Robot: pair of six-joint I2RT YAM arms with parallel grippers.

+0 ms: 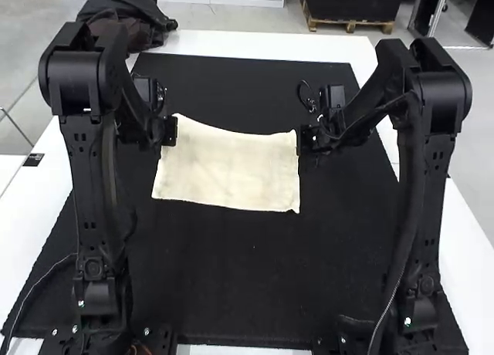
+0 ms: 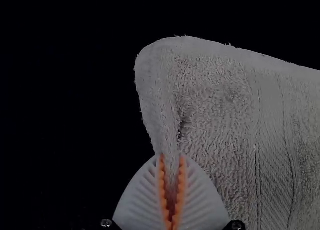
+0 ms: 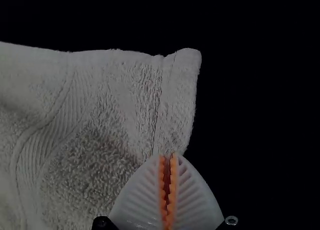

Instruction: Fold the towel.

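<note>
The towel [image 1: 224,170] is spread out over the mat [image 1: 247,285], between the two grippers. The left gripper [image 2: 171,157] pinches one side edge near a far corner; the right gripper [image 3: 168,156] is clenched on the opposite side edge, also close to a corner. The cloth looks light, soft and limp, hardly slippery or fragile, and will probably sag between holds. The hemmed edges by the corners seem best to grip, with gentle, even tension
</note>
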